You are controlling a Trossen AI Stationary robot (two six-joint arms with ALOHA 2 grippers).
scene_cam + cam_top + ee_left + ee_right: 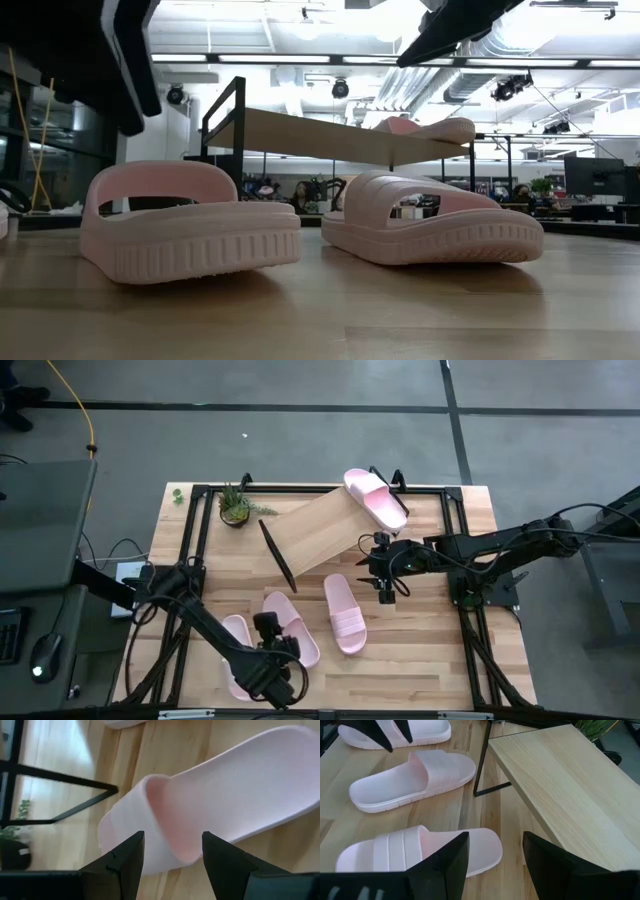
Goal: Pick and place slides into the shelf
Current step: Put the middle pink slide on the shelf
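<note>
The shelf [320,530] is a slanted wooden board in a black frame at the table's far middle. One pink slide [375,498] lies sole-down on its right end. Three more slides lie on the table: a right one [345,612], a middle one [290,625] and a left one [238,655]. My left gripper [172,865] hangs open just above the middle slide [225,800], with its fingers either side of the strap's edge [160,820] and clear of it. My right gripper [495,865] hovers open above the table, by the shelf's near right corner.
A small potted plant [236,508] stands at the far left by the shelf. A black metal frame [190,540] runs around the tabletop. The shelf's black leg [75,780] stands close to the middle slide's toe. Bare wood shows along the table's near right.
</note>
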